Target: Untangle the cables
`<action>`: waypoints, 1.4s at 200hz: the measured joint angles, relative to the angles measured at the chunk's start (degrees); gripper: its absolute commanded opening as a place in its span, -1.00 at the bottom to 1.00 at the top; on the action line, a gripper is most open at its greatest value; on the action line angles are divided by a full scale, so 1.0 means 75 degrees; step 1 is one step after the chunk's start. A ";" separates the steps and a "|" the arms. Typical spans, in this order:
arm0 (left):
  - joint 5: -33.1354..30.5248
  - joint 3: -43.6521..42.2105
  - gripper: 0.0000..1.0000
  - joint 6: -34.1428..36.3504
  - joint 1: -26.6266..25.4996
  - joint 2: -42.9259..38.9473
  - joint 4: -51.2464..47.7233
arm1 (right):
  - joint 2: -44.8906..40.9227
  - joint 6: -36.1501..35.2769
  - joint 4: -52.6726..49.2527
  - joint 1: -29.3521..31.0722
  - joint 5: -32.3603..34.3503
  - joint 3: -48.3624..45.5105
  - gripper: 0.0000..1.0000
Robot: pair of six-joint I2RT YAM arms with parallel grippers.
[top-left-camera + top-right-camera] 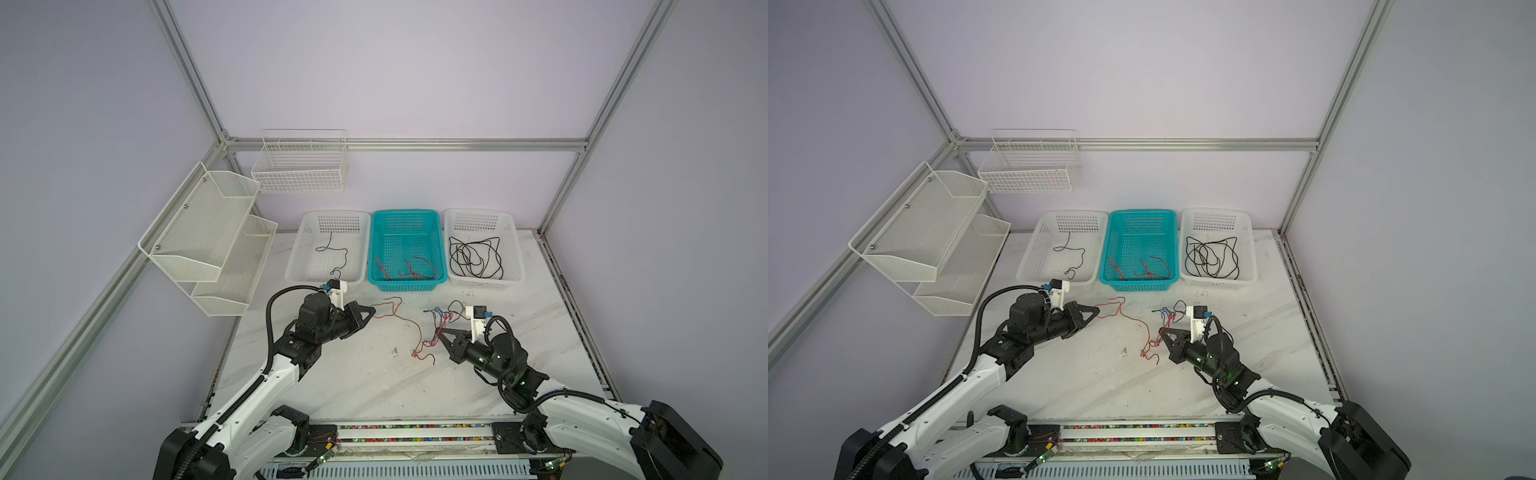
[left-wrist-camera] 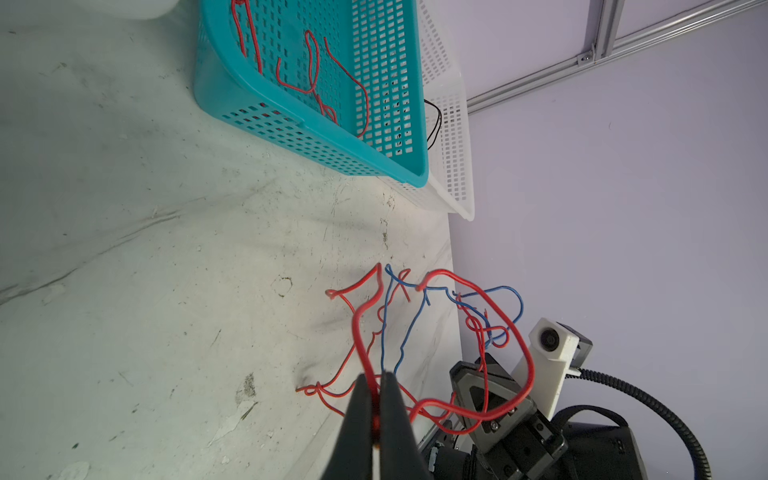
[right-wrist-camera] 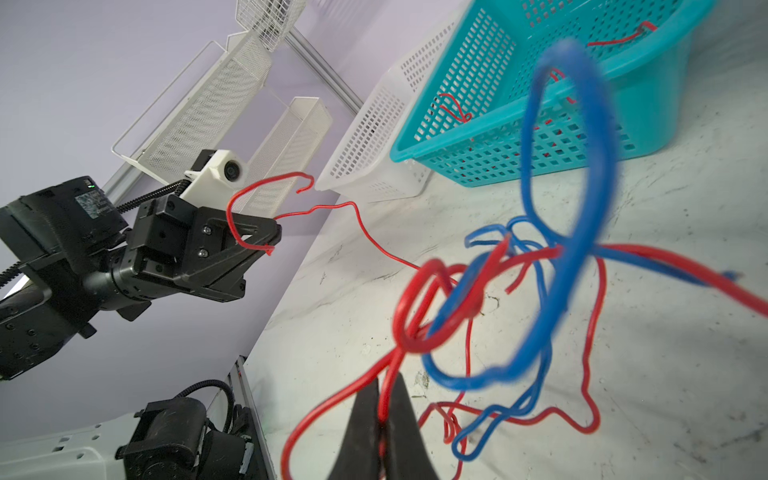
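A knot of red and blue cables (image 1: 439,318) hangs just above the marble table, between the two arms. My left gripper (image 1: 372,309) is shut on the end of a red cable (image 2: 360,332), which trails across the table (image 1: 405,323) to the knot. On the knot's near side my right gripper (image 1: 441,332) is shut on another red strand (image 3: 388,374). In the right wrist view, blue loops (image 3: 561,249) wind through red ones close in front of the jaws. The left wrist view shows the same knot (image 2: 419,307) beyond my left gripper (image 2: 376,379).
Three baskets line the back of the table. A white basket (image 1: 332,213) holds one black cable (image 1: 332,249), a teal basket (image 1: 405,211) holds red cables (image 1: 415,270), and another white basket (image 1: 478,210) holds black cables (image 1: 476,257). Mesh shelves (image 1: 208,237) hang on the left wall.
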 measured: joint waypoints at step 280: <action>-0.0583 0.1241 -1.00 -0.1247 -0.0099 0.1294 0.2804 | -0.1751 -0.0530 -0.1189 0.0356 0.0044 0.0003 -1.00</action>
